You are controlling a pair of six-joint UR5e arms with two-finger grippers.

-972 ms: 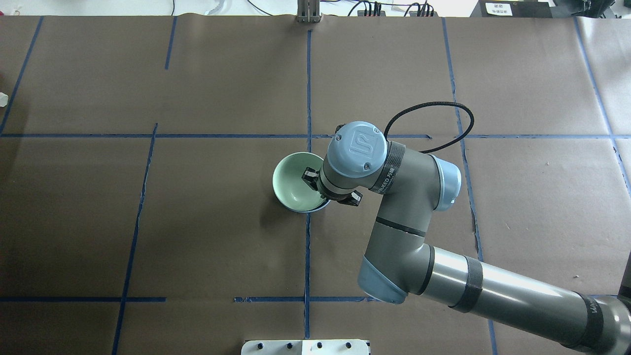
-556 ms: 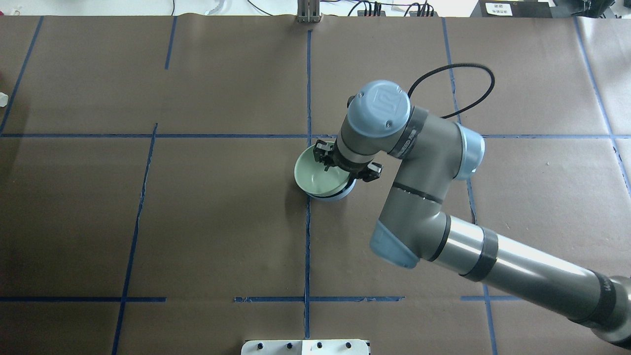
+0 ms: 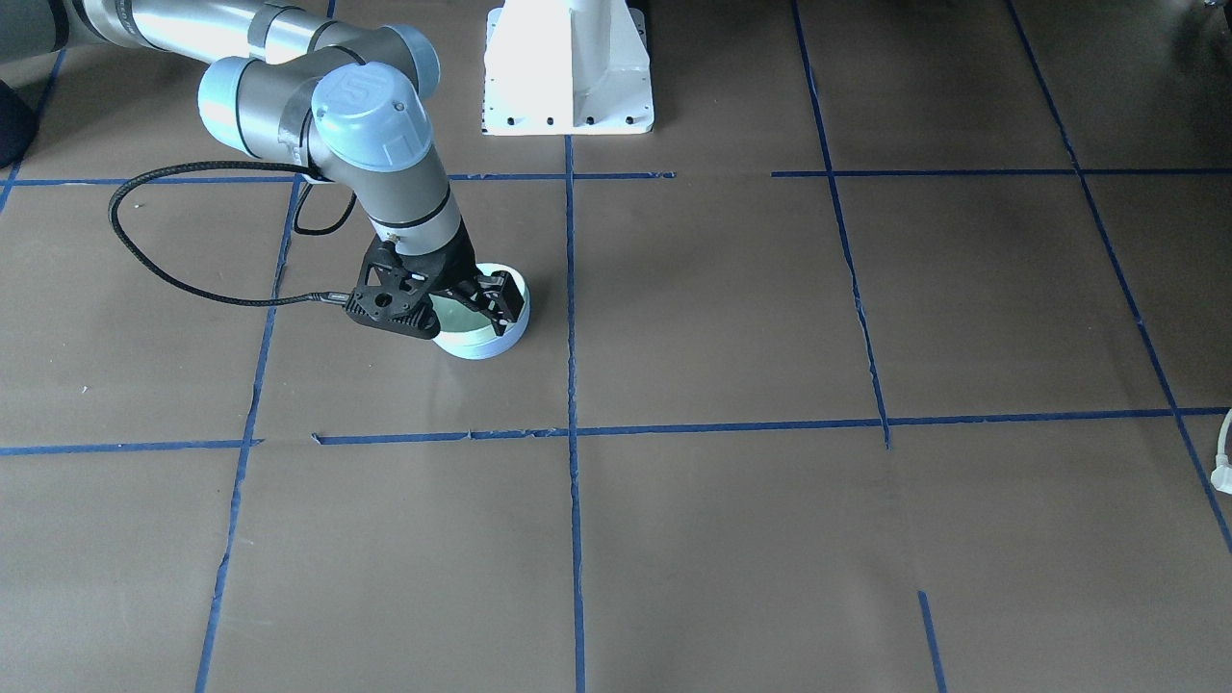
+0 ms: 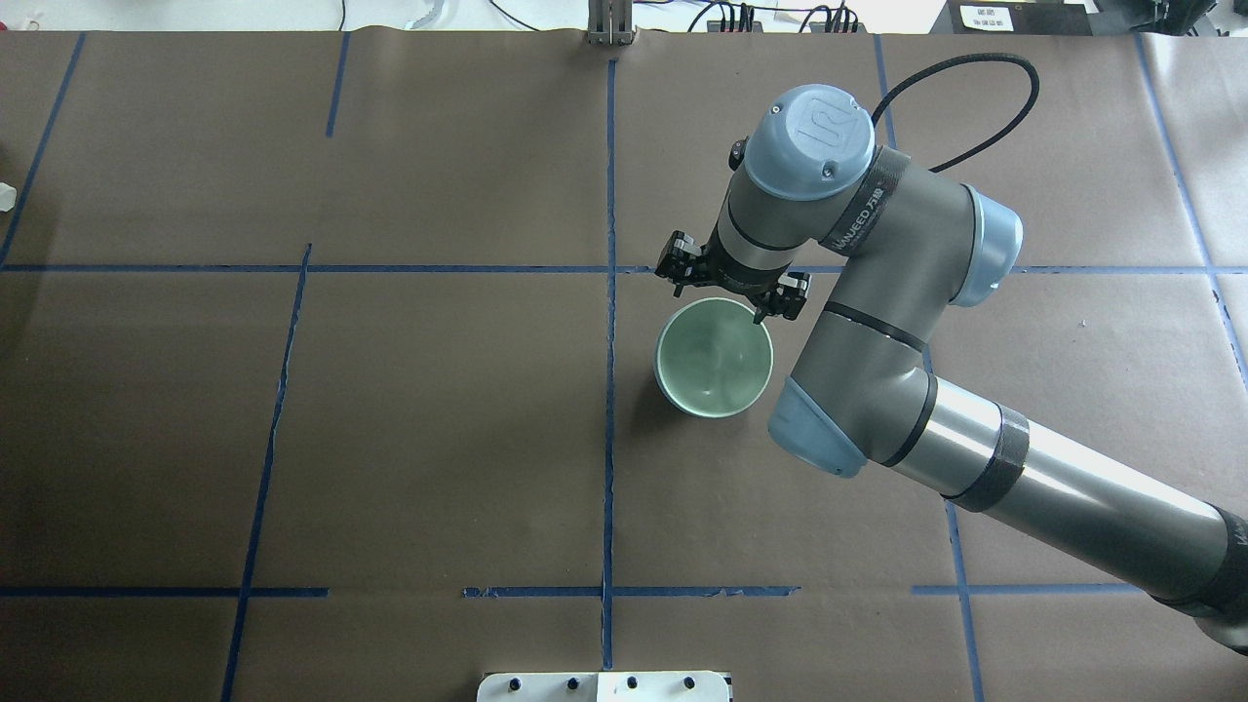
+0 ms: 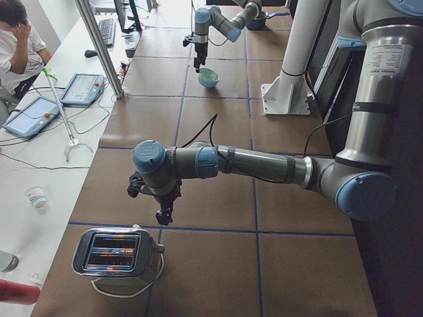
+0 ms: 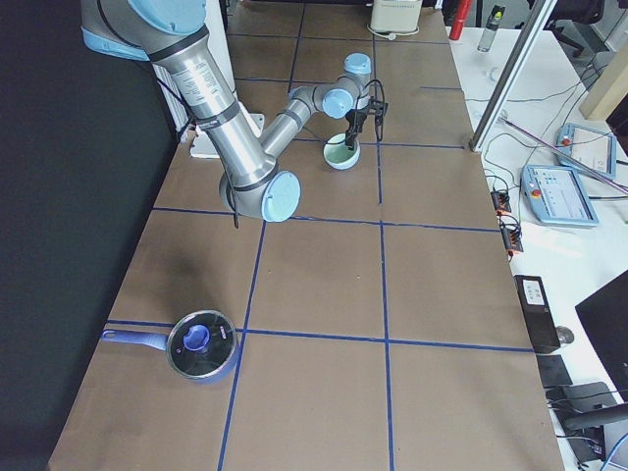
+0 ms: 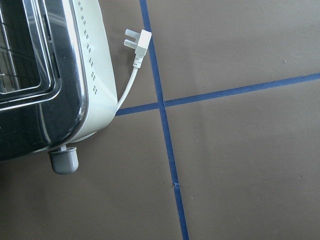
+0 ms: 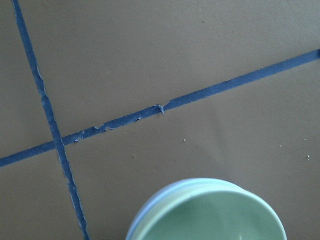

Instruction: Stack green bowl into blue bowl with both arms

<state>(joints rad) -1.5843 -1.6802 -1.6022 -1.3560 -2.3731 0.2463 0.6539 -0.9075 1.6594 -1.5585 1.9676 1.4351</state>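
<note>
The green bowl (image 4: 714,353) sits nested inside the blue bowl (image 3: 493,345) on the brown table, just right of the centre tape line. Only the blue bowl's pale rim and outside show. Both also show in the right wrist view, green bowl (image 8: 215,215) inside the blue rim (image 8: 146,216). My right gripper (image 4: 731,285) hangs just over the bowls' far rim with its fingers (image 4: 788,294) spread wide, holding nothing. My left gripper (image 5: 160,212) shows only in the exterior left view, pointing down beside a toaster; I cannot tell whether it is open or shut.
A toaster (image 5: 115,254) with a loose white plug (image 7: 137,42) stands at the table's left end. A blue lidded pot (image 6: 199,343) sits at the right end. The white pedestal base (image 3: 568,67) stands at the robot's side. An operator (image 5: 16,46) sits beside the table.
The nested bowls have slid right across the centre tape line along with my right gripper. The gripper has since moved toward the far rim.
</note>
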